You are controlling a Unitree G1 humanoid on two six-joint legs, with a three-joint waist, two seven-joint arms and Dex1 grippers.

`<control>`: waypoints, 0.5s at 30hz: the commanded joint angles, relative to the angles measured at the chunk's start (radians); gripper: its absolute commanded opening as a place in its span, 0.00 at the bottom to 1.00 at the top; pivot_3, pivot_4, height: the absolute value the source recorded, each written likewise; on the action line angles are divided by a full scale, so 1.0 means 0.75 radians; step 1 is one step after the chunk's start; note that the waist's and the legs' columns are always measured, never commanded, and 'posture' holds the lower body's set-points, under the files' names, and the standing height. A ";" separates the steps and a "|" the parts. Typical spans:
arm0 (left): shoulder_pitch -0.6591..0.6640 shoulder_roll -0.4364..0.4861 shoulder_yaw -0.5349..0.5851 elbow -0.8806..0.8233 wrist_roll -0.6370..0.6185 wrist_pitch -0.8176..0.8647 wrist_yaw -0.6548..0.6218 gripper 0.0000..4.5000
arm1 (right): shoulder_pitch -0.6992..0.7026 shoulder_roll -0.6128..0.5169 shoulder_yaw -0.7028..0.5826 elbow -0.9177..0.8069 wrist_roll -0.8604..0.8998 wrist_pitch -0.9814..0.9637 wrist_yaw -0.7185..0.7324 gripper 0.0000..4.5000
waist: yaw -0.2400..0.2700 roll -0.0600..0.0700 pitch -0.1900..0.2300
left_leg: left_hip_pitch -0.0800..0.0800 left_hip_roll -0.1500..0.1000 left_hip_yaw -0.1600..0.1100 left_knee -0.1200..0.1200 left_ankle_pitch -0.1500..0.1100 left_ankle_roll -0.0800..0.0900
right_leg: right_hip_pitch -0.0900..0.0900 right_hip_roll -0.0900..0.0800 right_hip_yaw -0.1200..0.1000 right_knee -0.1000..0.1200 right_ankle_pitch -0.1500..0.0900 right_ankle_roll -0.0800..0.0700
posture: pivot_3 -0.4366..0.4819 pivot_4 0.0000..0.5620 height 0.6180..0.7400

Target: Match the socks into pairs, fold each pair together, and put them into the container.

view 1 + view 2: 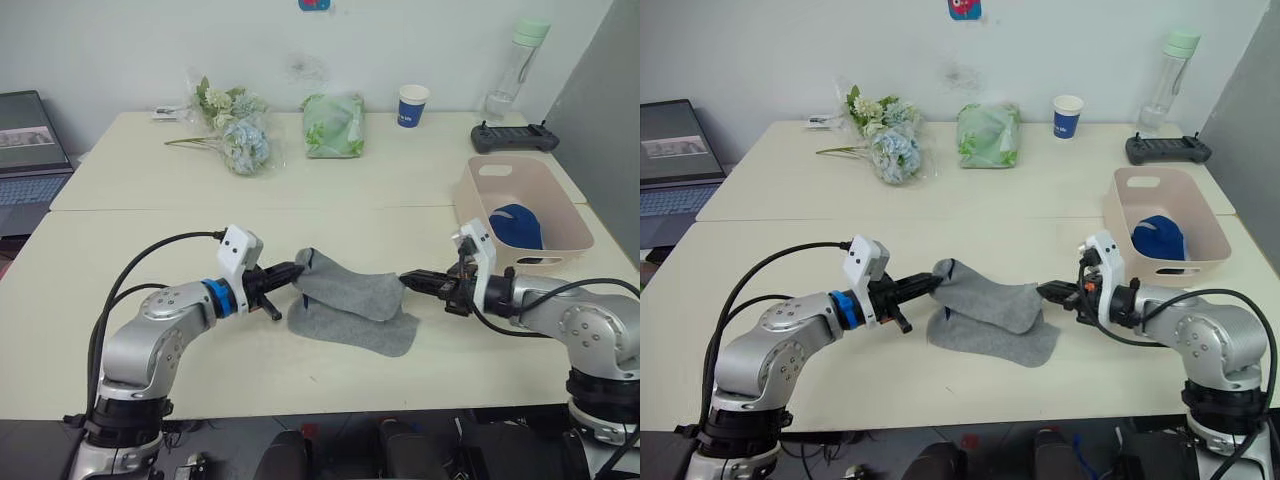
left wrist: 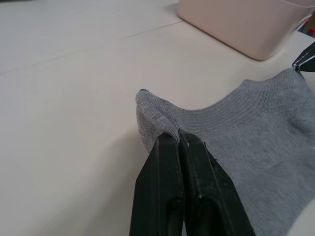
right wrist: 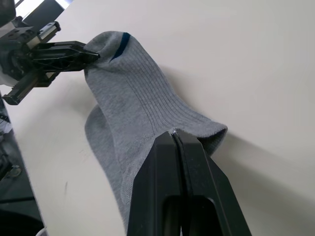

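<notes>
Two grey socks sit near the front edge of the desk (image 1: 150, 290), about midway along it: one grey sock (image 1: 345, 288) is stretched in the air between the two grippers, and the other grey sock (image 1: 365, 332) lies flat on the desk right under it, its far end reaching a little past the held one toward the front edge. The left gripper (image 1: 297, 270) has its black fingers pressed together on one end of the lifted sock, the end with a thin dark stripe at its rim, as the left wrist view shows with the knit bunched between the closed tips. The right gripper (image 1: 405, 281) is likewise clamped on the opposite end of that same sock, its fingers meeting on the fabric edge in the right wrist view. The held sock sags slightly in the middle and hangs just above the flat one; whether they touch cannot be told. The pale pink container (image 1: 482, 210) stands by the right edge of the desk, beyond the right gripper, and a dark blue sock bundle (image 1: 516, 225) lies inside it. Along the back edge stand a bunch of artificial flowers (image 1: 236, 130), a green wrapped bundle (image 1: 333, 125), a blue-and-white paper cup (image 1: 412, 105), a clear bottle (image 1: 515, 68) and a dark handheld controller (image 1: 514, 138) near the back right corner.
</notes>
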 commanded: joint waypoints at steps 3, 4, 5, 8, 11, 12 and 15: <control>0.102 0.005 0.115 -0.200 -0.175 0.078 0.037 0.00 | 0.061 -0.049 -0.127 -0.156 0.169 0.100 -0.017 0.00 | 0.000 0.000 0.000 | 0.000 0.000 0.000 0.000 0.000 0.000 | 0.000 0.000 0.000 0.000 0.000 0.000 | 0.48 0.27 1.00; 0.143 0.010 0.117 -0.213 -0.168 0.068 0.046 0.00 | 0.083 -0.055 -0.140 -0.173 0.184 0.108 -0.024 0.00 | 0.000 0.000 0.000 | 0.000 0.000 0.000 0.000 0.000 0.000 | 0.000 0.000 0.000 0.000 0.000 0.000 | 0.48 0.27 1.00; 0.168 0.014 0.119 -0.218 -0.162 0.058 0.056 0.00 | 0.095 -0.057 -0.146 -0.183 0.194 0.112 -0.033 0.00 | 0.000 0.000 0.000 | 0.000 0.000 0.000 0.000 0.000 0.000 | 0.000 0.000 0.000 0.000 0.000 0.000 | 0.48 0.27 1.00; 0.225 0.018 0.091 -0.245 -0.167 0.040 0.059 0.00 | 0.149 -0.071 -0.142 -0.192 0.193 0.090 -0.052 0.00 | 0.000 0.000 0.000 | 0.000 0.000 0.000 0.000 0.000 0.000 | 0.000 0.000 0.000 0.000 0.000 0.000 | 0.48 0.27 1.00; 0.258 0.019 0.069 -0.257 -0.163 0.022 0.060 0.00 | 0.182 -0.091 -0.131 -0.189 0.195 0.069 -0.054 0.00 | 0.001 0.000 0.000 | 0.000 0.000 0.000 0.000 0.000 0.000 | 0.001 0.001 0.000 0.000 0.000 0.000 | 0.48 0.27 1.00; 0.265 0.013 0.073 -0.255 -0.165 0.016 0.071 0.00 | 0.191 -0.095 -0.128 -0.190 0.197 0.062 -0.056 0.00 | 0.001 0.000 0.000 | 0.000 -0.001 0.001 0.000 0.000 0.000 | 0.001 0.001 0.000 0.000 0.000 0.000 | 0.48 0.27 1.00; 0.292 0.021 0.059 -0.244 -0.154 -0.014 0.064 0.00 | 0.210 -0.103 -0.106 -0.186 0.191 0.035 -0.057 0.00 | 0.000 0.000 0.000 | 0.000 0.000 0.001 0.000 0.000 0.000 | 0.001 0.001 0.000 0.000 0.000 0.000 | 0.48 0.27 1.00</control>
